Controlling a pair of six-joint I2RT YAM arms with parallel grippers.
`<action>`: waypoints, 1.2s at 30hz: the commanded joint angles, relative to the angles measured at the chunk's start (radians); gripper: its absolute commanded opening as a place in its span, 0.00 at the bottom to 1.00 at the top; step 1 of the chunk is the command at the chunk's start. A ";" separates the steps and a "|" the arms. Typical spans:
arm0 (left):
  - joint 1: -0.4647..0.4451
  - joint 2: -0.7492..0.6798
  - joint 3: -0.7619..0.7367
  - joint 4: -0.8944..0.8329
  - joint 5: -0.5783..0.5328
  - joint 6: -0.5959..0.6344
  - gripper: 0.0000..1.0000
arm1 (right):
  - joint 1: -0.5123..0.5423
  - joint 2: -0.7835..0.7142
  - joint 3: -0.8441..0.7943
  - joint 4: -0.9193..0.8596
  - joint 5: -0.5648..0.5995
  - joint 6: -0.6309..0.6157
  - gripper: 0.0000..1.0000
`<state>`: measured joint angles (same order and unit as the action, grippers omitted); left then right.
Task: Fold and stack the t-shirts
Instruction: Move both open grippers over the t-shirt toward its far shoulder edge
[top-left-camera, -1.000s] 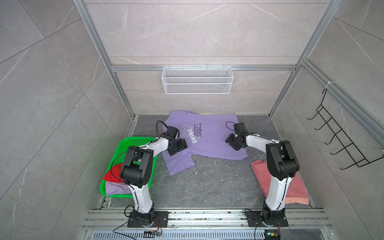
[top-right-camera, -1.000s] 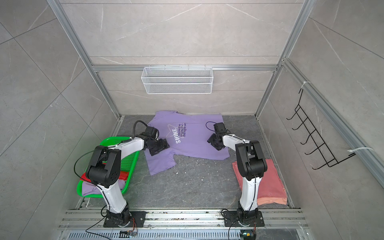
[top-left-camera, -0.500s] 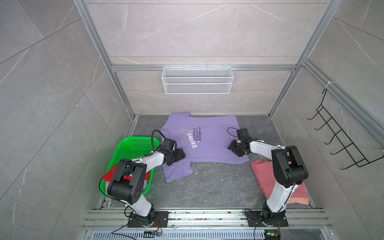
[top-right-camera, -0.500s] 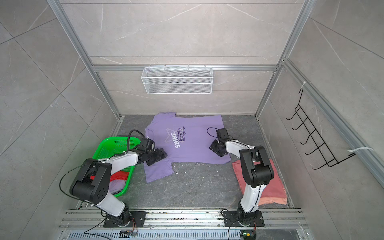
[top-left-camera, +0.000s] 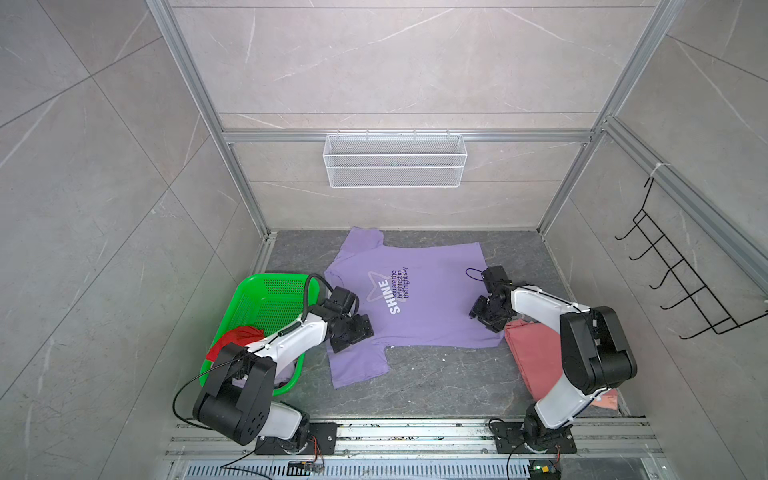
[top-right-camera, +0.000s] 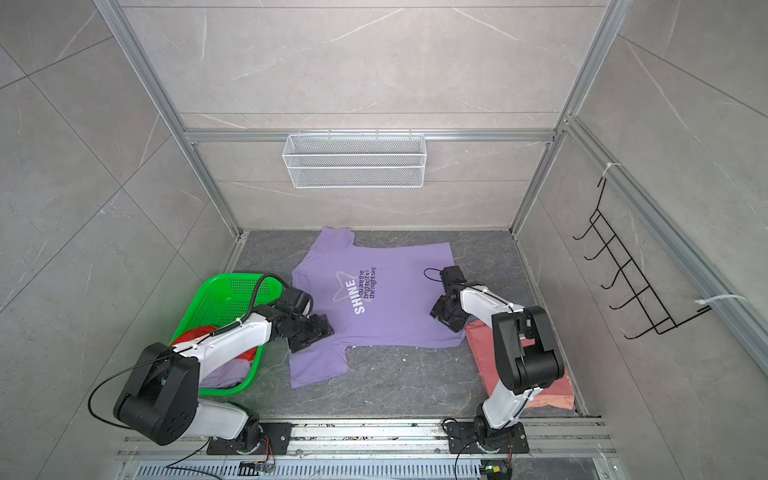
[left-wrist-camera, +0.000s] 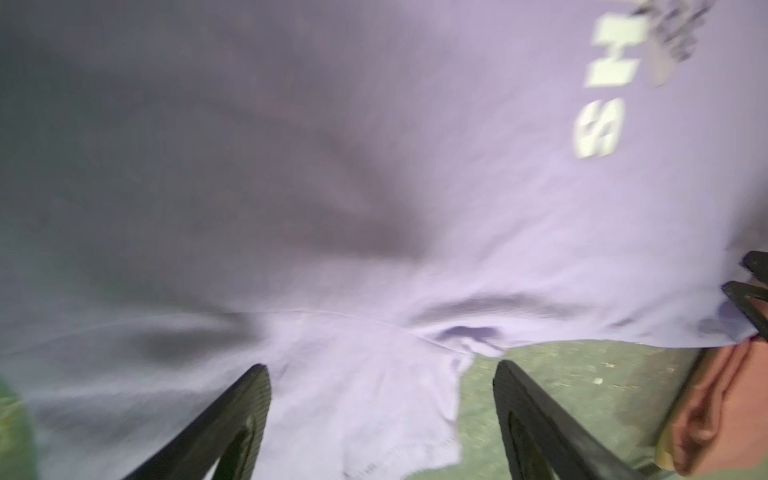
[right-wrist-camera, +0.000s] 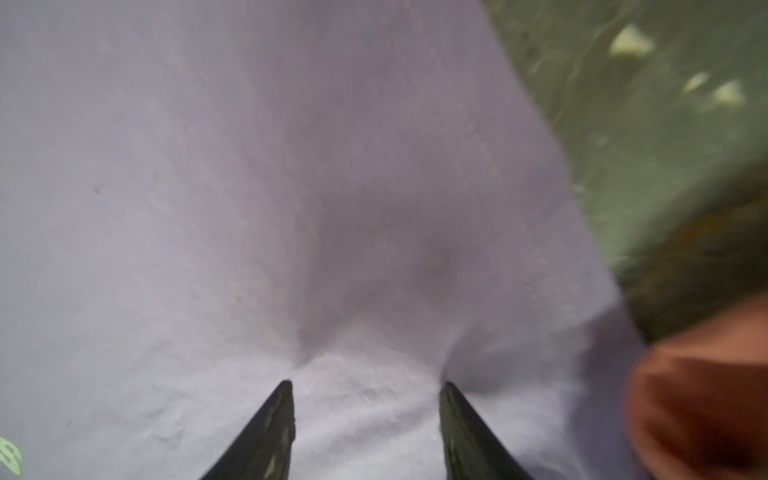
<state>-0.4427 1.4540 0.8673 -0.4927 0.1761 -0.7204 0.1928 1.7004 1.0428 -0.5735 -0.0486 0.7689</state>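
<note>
The lavender SHINE shirt (top-left-camera: 432, 307) lies spread, print up, on the middle of the grey surface (top-left-camera: 436, 386), collar to the left and hem to the right. One sleeve points near and the other far. The left tool (top-left-camera: 352, 334) sits on the cloth by the near sleeve's seam; its wrist view shows the jaws wide apart with nothing pinched between them (left-wrist-camera: 380, 370). The right tool (top-left-camera: 484, 313) rests near the hem, jaws partly apart and empty, with fabric puckering at the tips (right-wrist-camera: 365, 386).

The step appears to be flattening and squaring the shirt before folding. To do it well, both tools should press lightly and evenly and work together, so the soft cotton stays taut rather than bunching. The near hem corner reaches the folded salmon shirt (top-left-camera: 536, 353) on the right and should not catch it. A red shirt (top-left-camera: 235, 338) and another lavender one (top-right-camera: 226, 374) wait in the green basket (top-left-camera: 249, 291) at left
</note>
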 joint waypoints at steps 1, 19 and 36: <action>0.011 0.102 0.205 -0.058 -0.048 0.114 0.87 | -0.001 0.024 0.139 0.010 0.027 -0.033 0.58; 0.094 0.642 0.706 0.040 -0.030 0.114 0.89 | -0.004 0.431 0.570 0.109 -0.076 -0.009 0.62; 0.095 0.486 0.236 0.126 -0.011 0.017 0.88 | -0.019 0.291 0.178 0.140 -0.033 -0.024 0.61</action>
<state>-0.3481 1.9255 1.2072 -0.2279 0.1486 -0.6525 0.1837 1.9915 1.3071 -0.3447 -0.1093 0.7475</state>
